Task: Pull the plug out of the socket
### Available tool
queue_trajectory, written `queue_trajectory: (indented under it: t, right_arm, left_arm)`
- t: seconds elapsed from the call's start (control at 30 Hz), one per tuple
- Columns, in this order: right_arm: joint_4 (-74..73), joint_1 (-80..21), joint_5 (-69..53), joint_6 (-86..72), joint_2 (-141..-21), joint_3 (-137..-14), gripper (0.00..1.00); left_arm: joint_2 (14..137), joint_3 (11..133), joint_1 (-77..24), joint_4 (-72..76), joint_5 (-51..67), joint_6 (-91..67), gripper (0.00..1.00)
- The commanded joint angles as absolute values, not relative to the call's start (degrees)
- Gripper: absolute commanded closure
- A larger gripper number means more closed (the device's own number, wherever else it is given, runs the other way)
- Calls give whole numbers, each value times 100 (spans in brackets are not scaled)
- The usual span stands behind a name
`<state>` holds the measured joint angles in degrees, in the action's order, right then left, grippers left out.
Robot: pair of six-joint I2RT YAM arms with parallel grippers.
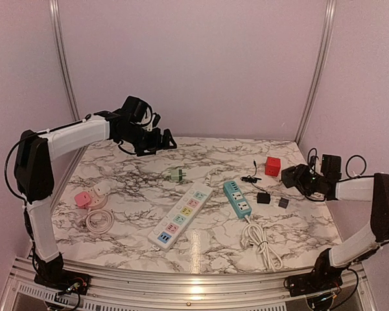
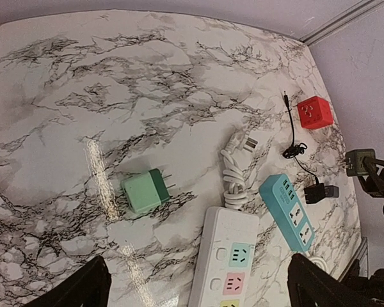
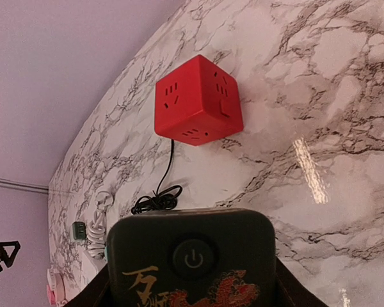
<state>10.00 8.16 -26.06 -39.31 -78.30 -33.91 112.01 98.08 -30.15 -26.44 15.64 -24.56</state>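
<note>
A marble-patterned table (image 1: 129,240) seen from above, with two robot arms at its near edge; the left gripper (image 1: 161,140) hung high over the far left of the table, its fingers (image 2: 77,288) spread wide and holding nothing. The green plug (image 1: 176,174) lay loose on the marble below it, prongs bare, joined to no socket, just beyond the far end of a white power strip (image 1: 180,217). The right gripper (image 1: 305,180) sat at the right edge of the table, off the surface, its fingers clamped on the two sides of a dark socket block (image 3: 192,259) with a round power button on its face. A red cube socket (image 1: 272,166) stood near that block; a teal power strip (image 1: 237,198) lay between the white strip and two small black adapters (image 1: 264,198). At far left sat a pink cube socket (image 1: 83,199), a white one beside it, and a coiled white cable (image 1: 98,220).
</note>
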Motion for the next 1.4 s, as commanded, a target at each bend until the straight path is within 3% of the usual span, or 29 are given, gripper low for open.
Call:
queue_trajectory:
  t: [0.0, 0.27, 0.53, 1.0, 1.37]
  right_arm:
    - [1776, 889, -2746, -4167, -8314, -3483, 76]
    - [2459, 1011, -2957, -4451, -9068, -3430, 75]
    - [2706, 1075, -3048, -4439, -9480, -3313, 63]
    - [2631, 1222, -3294, -4163, -9627, -3102, 19]
    - [2087, 1375, -2801, -3891, -9256, -2909, 19]
  left_arm:
    - [10797, 9682, -3099, -2739, 1766, -2377, 1]
    - [10539, 9437, -3120, -2686, 1927, -2406, 1]
    - [10354, 9247, -3120, -2538, 1918, -2557, 1]
    - [9964, 8783, -3120, -2420, 1452, -2698, 1]
    - [9649, 8362, -3103, -2435, 1171, -2707, 1]
